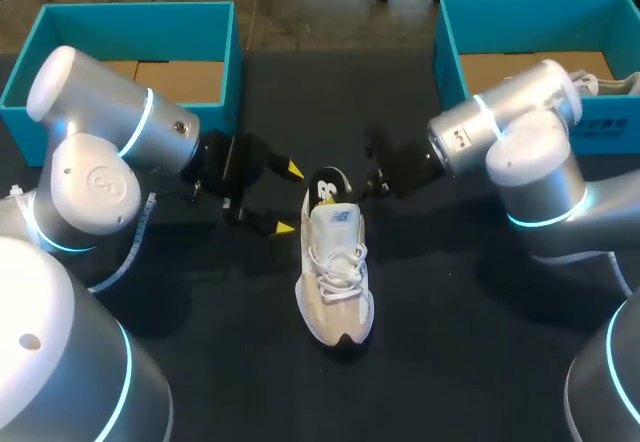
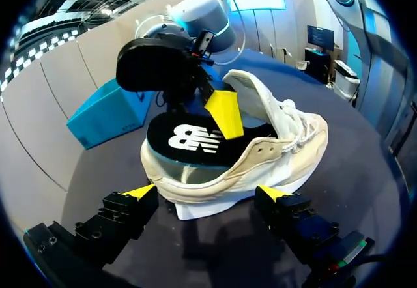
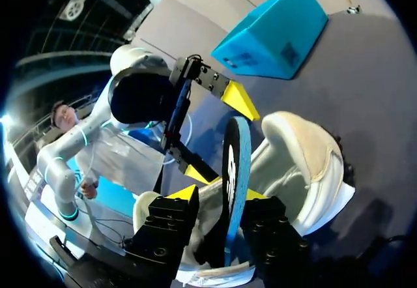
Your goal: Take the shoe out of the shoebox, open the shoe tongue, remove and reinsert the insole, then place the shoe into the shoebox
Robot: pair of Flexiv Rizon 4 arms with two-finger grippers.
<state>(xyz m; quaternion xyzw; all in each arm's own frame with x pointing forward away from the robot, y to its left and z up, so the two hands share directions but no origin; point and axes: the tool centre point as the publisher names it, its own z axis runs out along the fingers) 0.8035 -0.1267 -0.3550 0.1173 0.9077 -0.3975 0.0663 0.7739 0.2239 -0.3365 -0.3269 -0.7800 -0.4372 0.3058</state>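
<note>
One cream mesh sneaker with white laces (image 1: 335,272) stands upright on the dark table (image 1: 450,362), heel toward the far side and well outside both boxes. Its tongue (image 2: 251,89) is lifted away from the opening. A black insole with a white logo and a blue edge (image 1: 328,188) sits at the sneaker's heel opening, its rear end raised over the heel collar and its front down inside. The right gripper (image 3: 220,195), on the sneaker's right at the heel, has its fingers parted on either side of the insole's rear end. The left gripper (image 2: 207,193) hangs just off the heel on the other side, fingers spread wide and holding nothing. Two teal cardboard shoeboxes stand beyond the sneaker, one far left (image 1: 235,52), one far right (image 1: 445,42).
</note>
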